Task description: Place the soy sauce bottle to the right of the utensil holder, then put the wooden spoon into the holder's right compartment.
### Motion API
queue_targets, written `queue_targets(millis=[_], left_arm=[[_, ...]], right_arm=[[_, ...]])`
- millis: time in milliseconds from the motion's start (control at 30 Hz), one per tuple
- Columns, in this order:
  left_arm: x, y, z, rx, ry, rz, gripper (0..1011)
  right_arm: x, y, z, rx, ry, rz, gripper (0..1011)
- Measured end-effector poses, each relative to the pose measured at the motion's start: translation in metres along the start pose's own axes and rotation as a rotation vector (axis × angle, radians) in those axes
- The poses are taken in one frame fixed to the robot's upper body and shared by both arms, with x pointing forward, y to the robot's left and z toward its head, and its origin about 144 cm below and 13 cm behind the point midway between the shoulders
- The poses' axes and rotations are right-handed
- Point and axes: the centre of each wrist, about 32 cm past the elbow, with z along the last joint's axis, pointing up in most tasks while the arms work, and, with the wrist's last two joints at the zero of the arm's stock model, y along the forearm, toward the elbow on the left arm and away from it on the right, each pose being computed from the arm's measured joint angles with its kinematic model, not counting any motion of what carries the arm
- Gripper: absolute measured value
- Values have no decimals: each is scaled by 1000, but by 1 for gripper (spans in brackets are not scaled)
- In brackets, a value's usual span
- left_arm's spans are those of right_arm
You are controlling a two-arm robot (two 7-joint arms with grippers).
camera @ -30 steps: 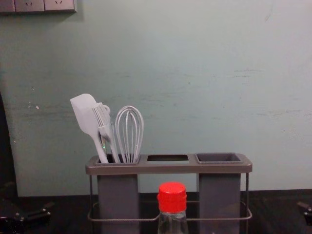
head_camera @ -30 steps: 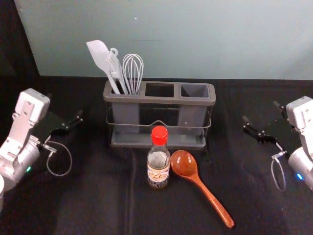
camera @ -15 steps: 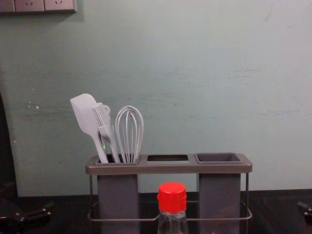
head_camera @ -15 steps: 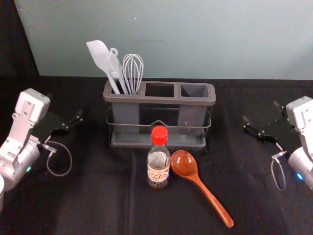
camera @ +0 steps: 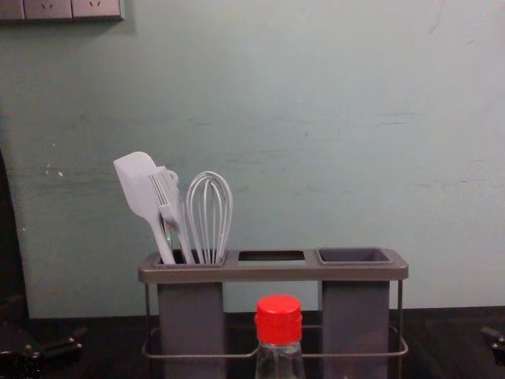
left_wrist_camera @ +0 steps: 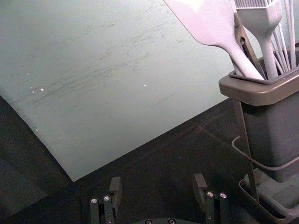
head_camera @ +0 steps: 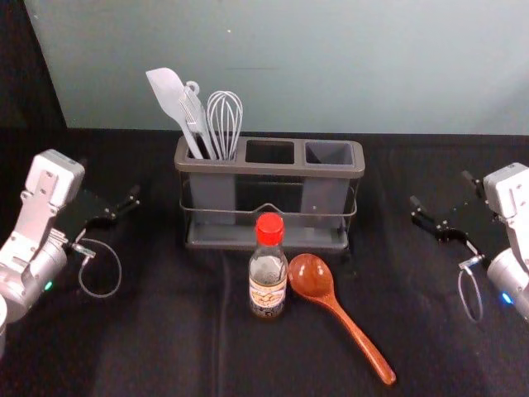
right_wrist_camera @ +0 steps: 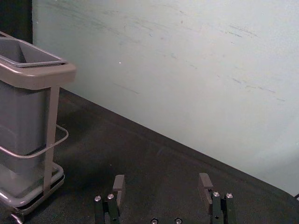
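And the left arm (head_camera: 41, 194) is sporting boxy white casing and a rounded joint, its green light (head_camera: 48, 285) glowing, while the right arm (head_camera: 507, 194) is matching it but shining blue! Thin grey cables are looping from both, and the black jaws are flashing silvery screws (left_wrist_camera: 106, 198) beside dark grey pads (left_wrist_camera: 115, 187).

The chest view's bottom edge crops the soy sauce bottle (camera: 278, 336).

Soft light, glints on spoon (head_camera: 311, 278)
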Motion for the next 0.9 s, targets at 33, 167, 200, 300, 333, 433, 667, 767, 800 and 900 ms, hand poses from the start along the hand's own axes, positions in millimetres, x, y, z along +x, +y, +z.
queue_targets(millis=[33, 167, 200, 300, 333, 433, 667, 767, 800, 900], left_arm=[[0, 0, 0, 0, 0, 0, 1005], [0, 0, 0, 0, 0, 0, 1005], [0, 0, 0, 0, 0, 0, 1005], [0, 0, 0, 0, 0, 0, 1005], [0, 0, 0, 0, 0, 0, 1005], [0, 0, 0, 0, 0, 0, 1005], [0, 0, 0, 0, 0, 0, 1005], [0, 0, 0, 0, 0, 0, 1005], [0, 0, 0, 0, 0, 0, 1005], [0, 0, 0, 0, 0, 0, 1005]], right_arm=[[0, 0, 0, 0, 0, 0, 1003], [0, 0, 0, 0, 0, 0, 1003], [0, 0, 0, 0, 0, 0, 1002], [0, 0, 0, 0, 0, 0, 1003], [0, 0, 0, 0, 0, 0, 1003], [0, 0, 0, 0, 0, 0, 1003], [0, 0, 0, 0, 0, 0, 1003], [0, 0, 0, 0, 0, 0, 1002], [0, 0, 0, 0, 0, 0, 1003], [0, 0, 0, 0, 0, 0, 1003]])
